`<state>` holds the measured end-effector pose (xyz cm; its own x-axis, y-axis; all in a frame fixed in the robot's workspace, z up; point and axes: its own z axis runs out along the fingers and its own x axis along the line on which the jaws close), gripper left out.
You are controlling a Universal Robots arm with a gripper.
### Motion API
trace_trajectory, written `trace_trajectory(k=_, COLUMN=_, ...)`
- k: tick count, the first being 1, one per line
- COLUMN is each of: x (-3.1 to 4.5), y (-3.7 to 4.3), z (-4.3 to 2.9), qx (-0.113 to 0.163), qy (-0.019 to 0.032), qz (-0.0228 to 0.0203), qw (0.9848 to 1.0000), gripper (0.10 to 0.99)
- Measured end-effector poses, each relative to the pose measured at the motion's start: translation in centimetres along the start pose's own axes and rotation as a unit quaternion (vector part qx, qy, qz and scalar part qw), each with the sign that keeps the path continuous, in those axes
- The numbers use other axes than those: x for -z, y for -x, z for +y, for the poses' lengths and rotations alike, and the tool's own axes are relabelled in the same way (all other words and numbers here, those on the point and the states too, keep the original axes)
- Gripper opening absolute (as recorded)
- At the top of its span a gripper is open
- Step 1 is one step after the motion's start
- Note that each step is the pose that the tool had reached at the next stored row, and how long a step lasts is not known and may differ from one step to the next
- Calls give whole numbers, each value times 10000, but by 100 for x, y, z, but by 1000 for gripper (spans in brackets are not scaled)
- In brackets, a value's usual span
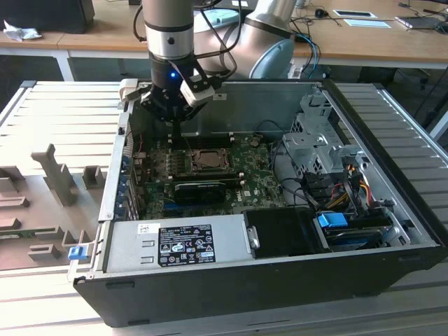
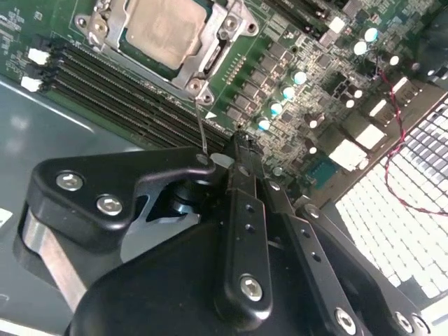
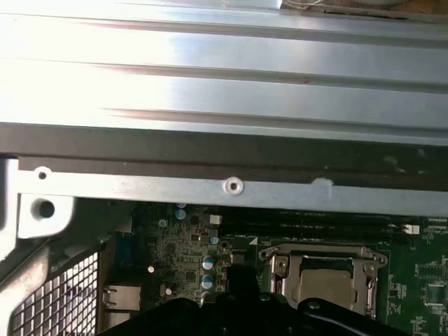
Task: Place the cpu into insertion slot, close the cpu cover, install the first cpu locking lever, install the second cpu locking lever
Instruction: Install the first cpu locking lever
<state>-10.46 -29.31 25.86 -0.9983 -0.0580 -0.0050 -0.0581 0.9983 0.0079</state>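
The cpu (image 2: 164,28) lies pale and flat in the insertion slot on the green board (image 2: 308,91). The cpu cover (image 2: 140,63) rests closed around it as a silvery frame. A thin wire locking lever (image 2: 201,129) runs from the socket's corner to beside my fingertips. My gripper (image 2: 241,140) is shut, with nothing seen between its black fingers, and its tip sits just off that corner. In the exterior view the gripper (image 1: 178,138) hangs over the board on the left side of the cpu (image 1: 208,159). The first wrist view shows the cpu (image 3: 325,287) under its cover (image 3: 280,269).
Long black memory slots (image 2: 126,98) run beside the socket. The case's metal wall (image 3: 224,105) stands close behind the gripper. A black card (image 1: 199,189), a power supply (image 1: 175,245) and a drive cage (image 1: 315,140) fill the case. A red wire (image 2: 395,140) crosses the rear grille.
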Motion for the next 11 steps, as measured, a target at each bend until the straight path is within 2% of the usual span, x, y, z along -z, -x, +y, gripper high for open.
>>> trace_trajectory(k=3, x=0, y=57, z=2, qx=-1, qy=-3, qz=0, qw=10000, gripper=106)
trace_trajectory(k=7, x=-8, y=385, z=-9, qx=-1, qy=-5, qz=6, qw=10000, gripper=106)
trace_trajectory(k=9, x=-18, y=476, z=-13, qx=0, qy=-3, qz=12, qw=10000, gripper=106)
trace_trajectory(k=10, x=-24, y=548, z=-18, qx=0, qy=0, qz=15, qw=10000, gripper=106)
trace_trajectory(k=11, x=-28, y=592, z=-22, qx=-1, qy=51, qz=13, qw=10000, gripper=106)
